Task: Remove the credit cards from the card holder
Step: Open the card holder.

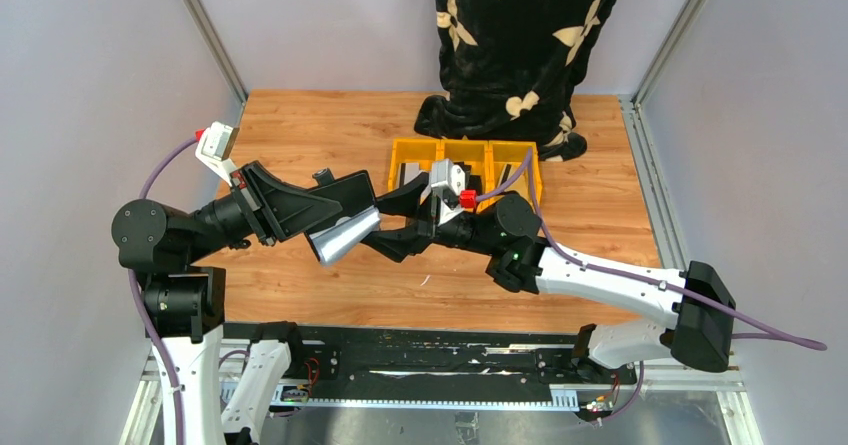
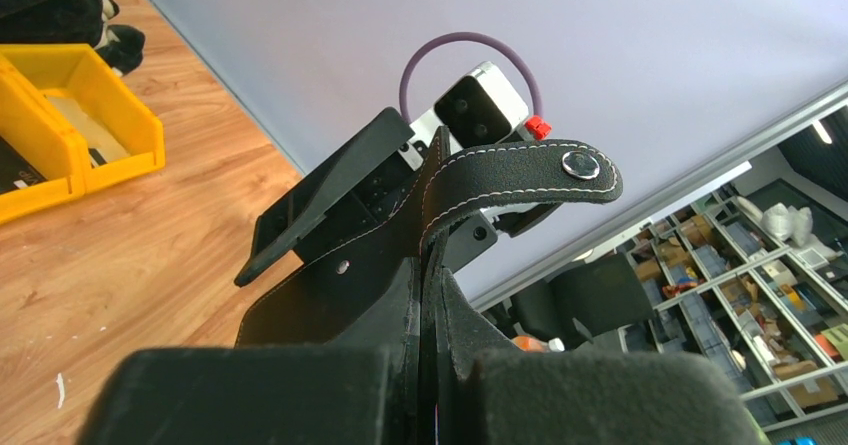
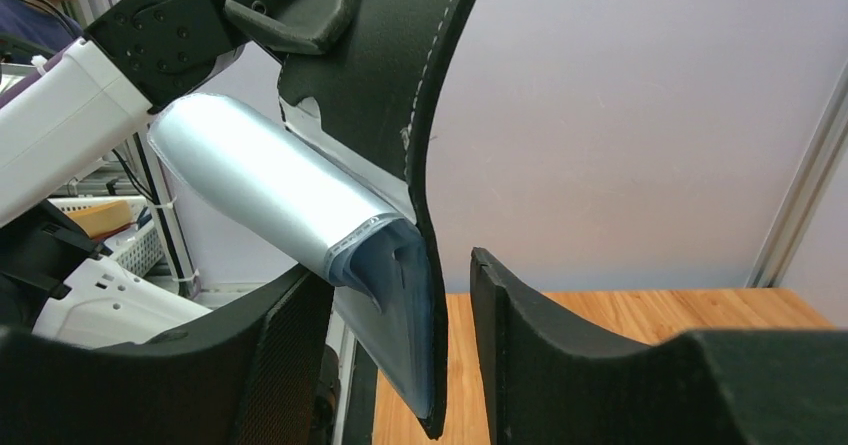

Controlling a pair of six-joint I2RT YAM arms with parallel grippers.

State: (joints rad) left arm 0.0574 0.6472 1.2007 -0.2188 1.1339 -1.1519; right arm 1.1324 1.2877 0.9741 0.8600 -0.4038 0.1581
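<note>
One card holder (image 3: 400,65) (silvery sleeve (image 3: 260,185) inside)

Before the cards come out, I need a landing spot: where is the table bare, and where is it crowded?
Bare patches of the table: far left beside the yellow bins, the strip between the bins and the right rail, and the band between the card holder and the near edge. Crowded: mid-table, where the left arm and right arm meet at the holder.
</note>
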